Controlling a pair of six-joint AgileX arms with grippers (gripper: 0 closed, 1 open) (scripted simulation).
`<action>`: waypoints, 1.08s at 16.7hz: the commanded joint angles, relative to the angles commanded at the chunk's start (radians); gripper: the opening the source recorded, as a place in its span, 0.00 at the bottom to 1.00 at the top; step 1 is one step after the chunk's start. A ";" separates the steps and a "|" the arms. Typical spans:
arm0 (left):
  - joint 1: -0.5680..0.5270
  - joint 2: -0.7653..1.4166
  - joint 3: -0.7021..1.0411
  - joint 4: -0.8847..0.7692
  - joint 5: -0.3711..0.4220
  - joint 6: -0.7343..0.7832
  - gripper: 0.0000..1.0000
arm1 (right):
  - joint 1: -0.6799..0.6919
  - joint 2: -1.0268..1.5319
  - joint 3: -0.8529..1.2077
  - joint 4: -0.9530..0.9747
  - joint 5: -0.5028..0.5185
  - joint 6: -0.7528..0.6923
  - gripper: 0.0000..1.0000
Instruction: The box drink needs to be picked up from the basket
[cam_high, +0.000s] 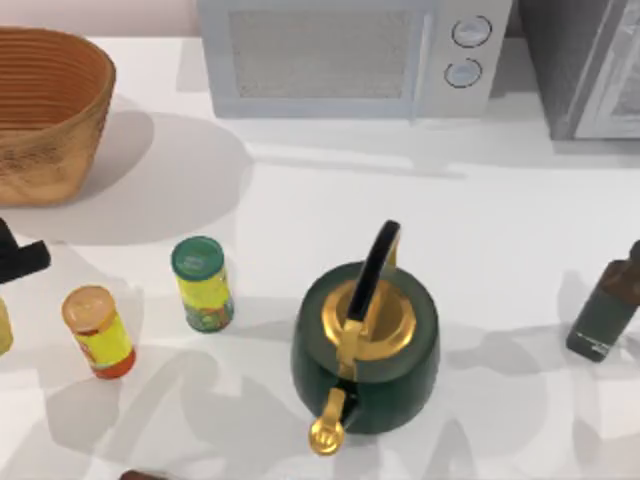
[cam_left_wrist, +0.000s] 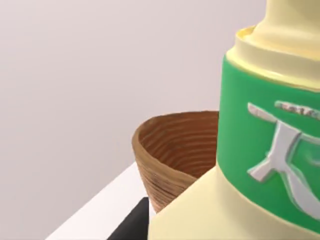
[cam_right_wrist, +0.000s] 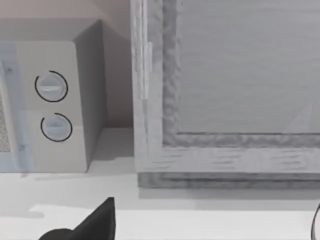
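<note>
Starting at the left of the top view, the basket (cam_high: 45, 110) sits in the far left corner of the worktop (cam_high: 300, 220). Just in front of it, at the very edge, a black bit of our left claw (cam_high: 20, 258) pokes in. We can't tell whether it's open or closed, or if it has hold of anything. In the left wrist view the box drink (cam_left_wrist: 270, 150) is right up close, pale yellow with a green band and a white mark. It's outside the basket, which sits behind it. Moving right there's an upright can with an orange lid (cam_high: 97, 330), then a can with a green lid (cam_high: 203, 283) near it. The dark green kettle (cam_high: 365, 345) with a gold lid is around the middle, and the microwave (cam_high: 340, 55) stands at the back. At the far right stands a dark bottle (cam_high: 605, 305). Our right claw (cam_right_wrist: 95, 222) shows as a black shape facing the microwave's dials, and we can't tell its state.
</note>
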 joint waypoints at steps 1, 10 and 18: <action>-0.032 0.053 0.008 0.048 -0.068 0.004 0.00 | 0.000 0.000 0.000 0.000 0.000 0.000 1.00; -0.145 0.234 0.036 0.214 -0.281 0.016 0.00 | 0.000 0.000 0.000 0.000 0.000 0.000 1.00; -0.046 0.464 0.010 0.451 -0.196 0.011 0.00 | 0.000 0.000 0.000 0.000 0.000 0.000 1.00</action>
